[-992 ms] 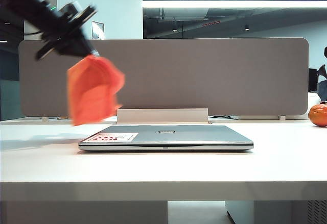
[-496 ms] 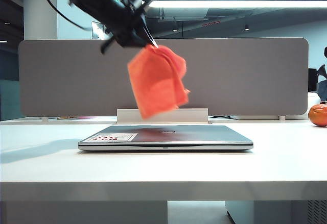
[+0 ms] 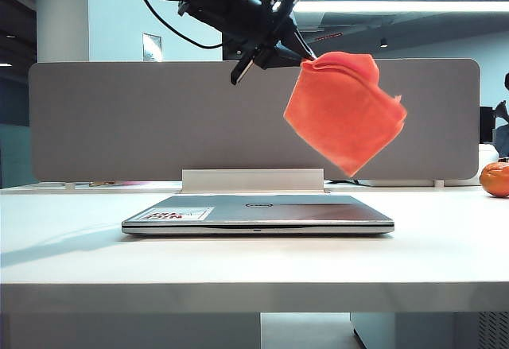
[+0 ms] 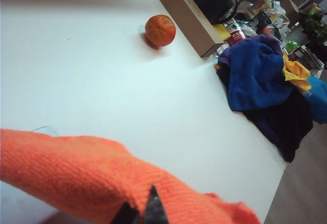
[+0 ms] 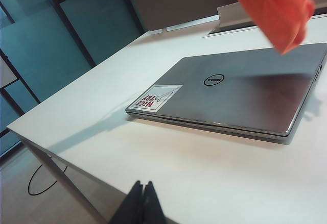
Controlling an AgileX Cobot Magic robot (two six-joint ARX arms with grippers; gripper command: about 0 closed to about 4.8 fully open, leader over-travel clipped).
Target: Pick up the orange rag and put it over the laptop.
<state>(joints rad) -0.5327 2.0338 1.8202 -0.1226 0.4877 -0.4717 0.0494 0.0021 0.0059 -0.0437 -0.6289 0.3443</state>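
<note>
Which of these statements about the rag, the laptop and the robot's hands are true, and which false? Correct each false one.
1. The orange rag hangs in the air, held by the left hand. True.
2. The laptop stands open. False: its lid is shut and it lies flat on the table.
3. The rag already covers the laptop. False: it hangs above it, apart from the lid.
4. An orange ball-like object sits at the table's right edge in the exterior view. True.
5. The right hand holds the rag. False: it is shut on nothing.
</note>
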